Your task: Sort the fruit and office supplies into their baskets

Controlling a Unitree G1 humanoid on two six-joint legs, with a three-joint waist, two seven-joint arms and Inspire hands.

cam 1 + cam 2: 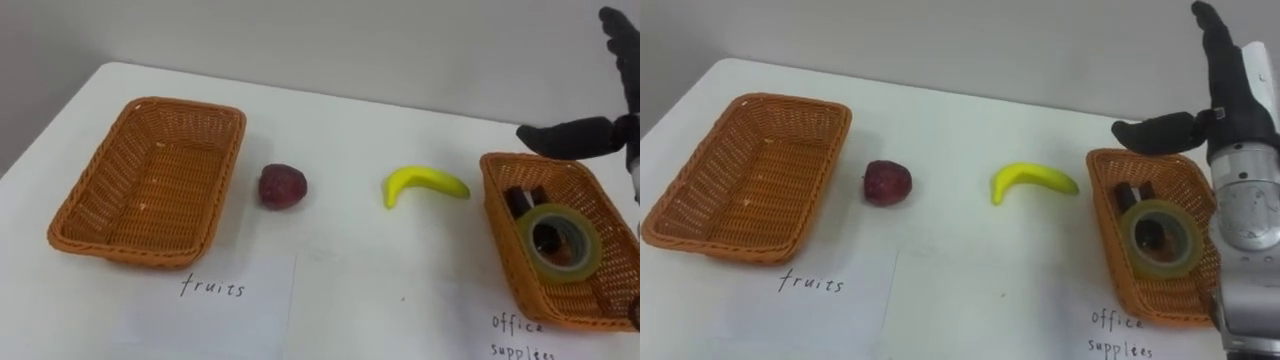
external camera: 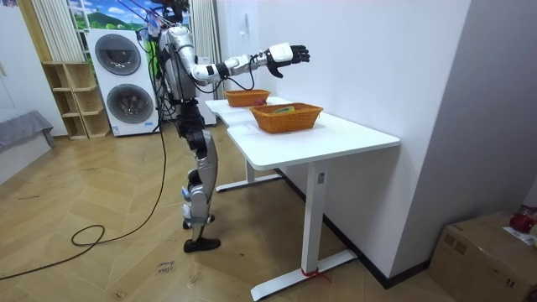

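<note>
Right hand point(image 1: 1238, 115) hovers wide open and empty above the office basket point(image 1: 1105, 230) at right (tape roll point(image 1: 1135, 255) inside). Banana point(image 1: 1030, 180) and red fruit point(image 1: 886, 182) lie on the table point(image 1: 970, 280) between baskets. The fruit basket point(image 1: 700, 170), left, holds nothing. Fruit step not yet begun; next, probably lower to the banana and close round it.

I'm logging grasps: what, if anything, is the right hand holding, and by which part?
Nothing. The right hand is open, fingers straight, above the right-hand orange wicker basket; the yellow banana and dark red fruit lie on the white table.
</note>
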